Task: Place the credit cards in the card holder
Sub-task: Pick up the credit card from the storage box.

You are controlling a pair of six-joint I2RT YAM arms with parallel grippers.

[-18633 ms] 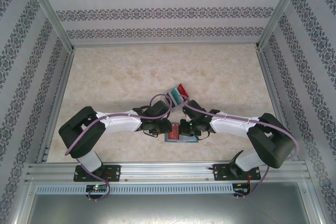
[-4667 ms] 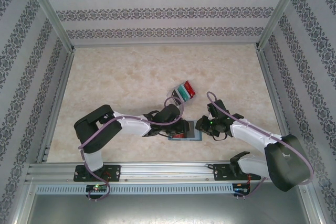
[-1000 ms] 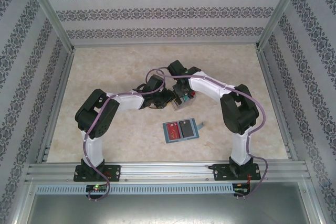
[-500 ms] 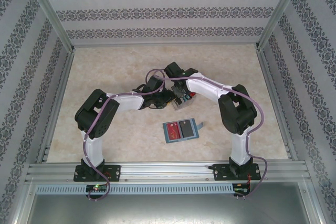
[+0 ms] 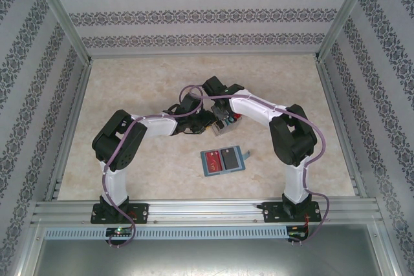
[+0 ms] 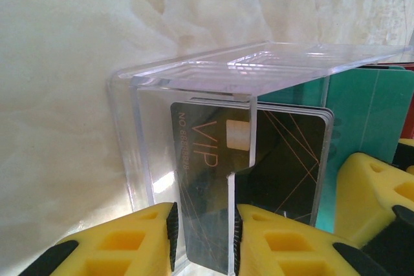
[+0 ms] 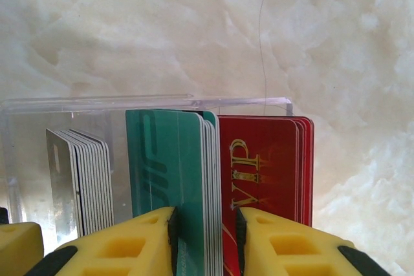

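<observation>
The teal cards (image 7: pixel 165 179) stand on edge in the clear tray (image 7: pixel 97 103). The grey cards (image 7: pixel 81 179) are at their left and the red cards (image 7: pixel 265 166) touch them at their right. In the top view this tray is at the centre of the table (image 5: pixel 129 88), a little above the open card holder (image 5: pixel 223 160), which already has a red and a dark card in it.

The long axis of the teal cards seems to run from the bottom to the top of the right wrist frame, in line with the fingers. Their far short edge points at the tray wall near the top.

The right gripper (image 7: pixel 205 221) has its jaws narrow around the near edge of the teal pack (several cards, not one). I cannot tell if they already press. The left gripper (image 6: pixel 204 224) has its jaws apart at the tray's wall, with the black cards (image 6: pixel 284 153) behind it.

I think the main risk is that more than one card comes out, because the jaws span the whole pack. The first red card could be dragged too, since it sits in the same gap. If the left hold slips, the tray could rise with the cards and spill them.
</observation>
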